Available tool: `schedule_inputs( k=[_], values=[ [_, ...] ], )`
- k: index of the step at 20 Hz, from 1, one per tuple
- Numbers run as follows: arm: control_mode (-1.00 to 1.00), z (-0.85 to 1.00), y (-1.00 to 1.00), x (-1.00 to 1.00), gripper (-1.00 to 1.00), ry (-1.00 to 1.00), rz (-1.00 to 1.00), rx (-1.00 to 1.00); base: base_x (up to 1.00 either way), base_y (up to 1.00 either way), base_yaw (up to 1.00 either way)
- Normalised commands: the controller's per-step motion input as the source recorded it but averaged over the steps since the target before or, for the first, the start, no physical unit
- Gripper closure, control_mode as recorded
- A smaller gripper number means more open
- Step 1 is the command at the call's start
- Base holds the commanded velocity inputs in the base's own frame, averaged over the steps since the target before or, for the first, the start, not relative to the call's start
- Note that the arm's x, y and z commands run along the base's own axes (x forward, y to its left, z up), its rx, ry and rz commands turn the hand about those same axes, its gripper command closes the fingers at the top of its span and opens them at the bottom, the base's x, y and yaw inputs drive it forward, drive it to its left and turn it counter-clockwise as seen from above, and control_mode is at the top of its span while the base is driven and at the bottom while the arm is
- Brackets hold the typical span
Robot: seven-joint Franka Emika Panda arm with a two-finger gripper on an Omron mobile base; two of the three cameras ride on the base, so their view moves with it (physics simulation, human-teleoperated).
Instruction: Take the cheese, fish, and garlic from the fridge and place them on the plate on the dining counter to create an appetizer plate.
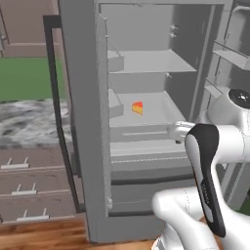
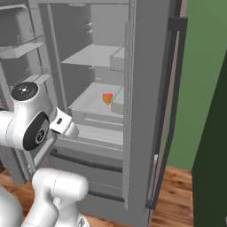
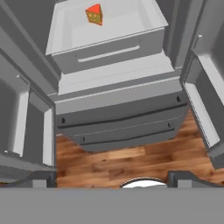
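The cheese [image 3: 94,14] lies well ahead of the gripper [image 3: 113,178] and a little to its left, seen along the hand's own line of sight, with nothing between them but open air and the front lip of the shelf. The gripper's jaws stand fully apart and hold nothing; in the hand view the two dark fingertips [image 3: 40,179] sit wide at the bottom edge, one on each side. Outward from the hand comes first the wooden floor [image 3: 113,162] below, then the lower drawers [image 3: 122,127] of the fridge [image 1: 88,122], then the tray-like shelf [image 3: 109,41] on which the cheese rests, toward the shelf's back. The wedge lies with a red face showing in the base views. I judge the coming move to be a reach forward and up into the fridge, over the shelf's front wall. Fish and garlic I cannot make out here.
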Motion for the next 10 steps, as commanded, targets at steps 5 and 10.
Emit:
schedule_inputs(
  k=[5,10],
  values=[
    [1.0,0.0,0.0,0.0,-1.0,0.0,0.0,0.0,0.45,-0.22,0.0],
    [1.0,0.0,0.0,0.0,-1.0,0.0,0.0,0.0,0.3,-0.06,0.0]
  ],
)
